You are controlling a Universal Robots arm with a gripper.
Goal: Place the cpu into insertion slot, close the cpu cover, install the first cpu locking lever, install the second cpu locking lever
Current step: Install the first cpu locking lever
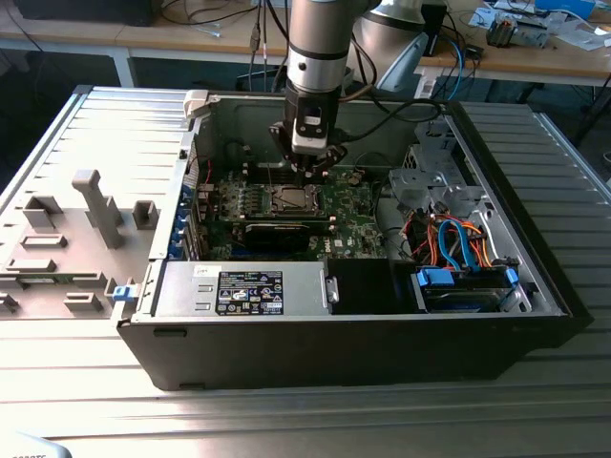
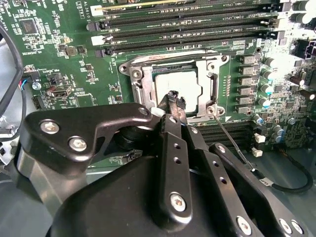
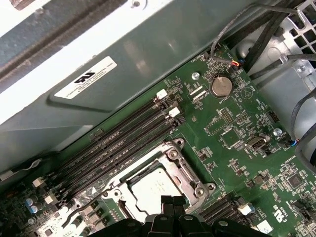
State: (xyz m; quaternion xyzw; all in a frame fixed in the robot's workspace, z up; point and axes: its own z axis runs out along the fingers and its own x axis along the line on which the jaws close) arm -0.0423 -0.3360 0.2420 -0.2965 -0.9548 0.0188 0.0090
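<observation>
The cpu (image 2: 186, 84) lies in the insertion slot (image 1: 294, 198) on the green board, its silvery top facing up. The cpu cover (image 2: 211, 79) lies flat around it, and the chip shows through its square window. The same chip (image 3: 150, 190) and cover (image 3: 186, 170) appear in the first wrist view. My gripper (image 2: 175, 98) hovers right over the socket's edge, fingers shut with nothing between them; in the exterior view the gripper (image 1: 310, 172) hangs just above the socket. A thin locking lever (image 2: 232, 143) runs diagonally away from one socket corner.
The board sits inside an open computer case (image 1: 535, 286). Memory slots (image 2: 187, 24) run beside the socket. A power supply (image 1: 239, 291) and a drive bay with blue and orange cables (image 1: 458, 253) stand nearer the camera. A grey fixture (image 1: 91, 215) lies at the exterior view's left.
</observation>
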